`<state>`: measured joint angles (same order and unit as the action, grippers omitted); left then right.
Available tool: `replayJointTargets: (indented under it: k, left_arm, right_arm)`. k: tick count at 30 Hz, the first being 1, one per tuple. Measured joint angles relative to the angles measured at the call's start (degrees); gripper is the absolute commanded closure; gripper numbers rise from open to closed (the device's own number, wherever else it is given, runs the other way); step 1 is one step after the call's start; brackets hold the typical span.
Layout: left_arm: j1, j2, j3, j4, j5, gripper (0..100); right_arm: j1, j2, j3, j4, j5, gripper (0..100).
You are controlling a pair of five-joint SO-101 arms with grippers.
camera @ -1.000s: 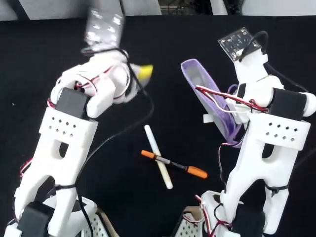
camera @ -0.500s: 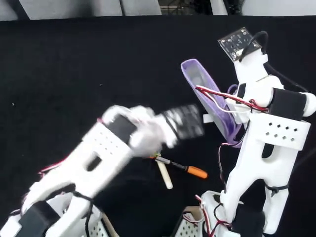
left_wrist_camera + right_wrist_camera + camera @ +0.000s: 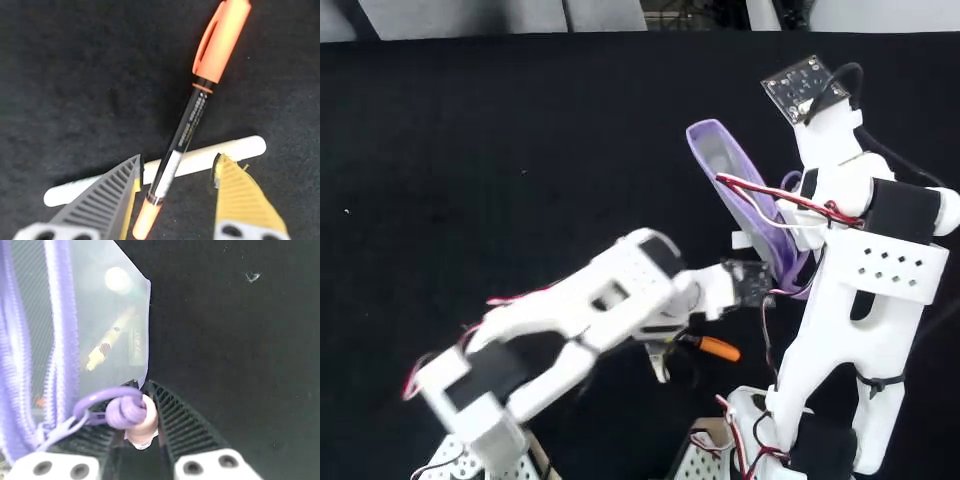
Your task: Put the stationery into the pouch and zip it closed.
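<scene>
An orange-capped pen (image 3: 192, 115) lies across a white pen (image 3: 220, 152) on the black table. My left gripper (image 3: 175, 192) is open just over their crossing, one finger on each side of the orange pen. From above, the left arm covers most of both pens, leaving the orange cap (image 3: 718, 348) and the white pen's tip (image 3: 658, 366) showing. My right gripper (image 3: 142, 405) is shut on the edge of the clear purple-trimmed pouch (image 3: 100, 325), beside its ring zipper pull (image 3: 120, 407), and holds the pouch (image 3: 730, 175) up with its mouth open. A yellow item (image 3: 107, 347) lies inside.
The black table (image 3: 470, 150) stretches bare to the left and back. The right arm's white body (image 3: 860, 300) stands close to the pens' right side. Both arm bases sit at the front edge.
The left arm swung from the far left back of the table over to the crossed pens and came down over them. The right arm and pouch have not moved.
</scene>
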<state>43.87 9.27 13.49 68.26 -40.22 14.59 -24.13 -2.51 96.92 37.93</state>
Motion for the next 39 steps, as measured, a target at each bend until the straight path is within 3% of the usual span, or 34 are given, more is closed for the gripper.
replayJointTargets:
  k: [7,14,24,33,39]
  left_arm:
    - [0.26,16.97,-16.53,3.69,0.18,87]
    - [0.53,21.63,-24.09,7.82,0.35,97]
    - [-1.05,22.15,-33.58,20.48,0.09,97]
    - [-11.96,19.69,-51.6,31.38,6.68,97]
    - [-21.01,14.07,-53.89,32.0,7.47,97]
  right_arm:
    - [0.18,0.0,2.9,-0.35,0.0,98.7]
    - [0.18,0.0,4.31,-2.64,0.0,98.7]
    - [0.09,0.0,4.13,-3.25,0.0,98.7]
    - [0.0,0.0,1.05,-3.25,-5.63,98.7]
    - [0.0,0.0,1.05,-3.25,-8.53,98.7]
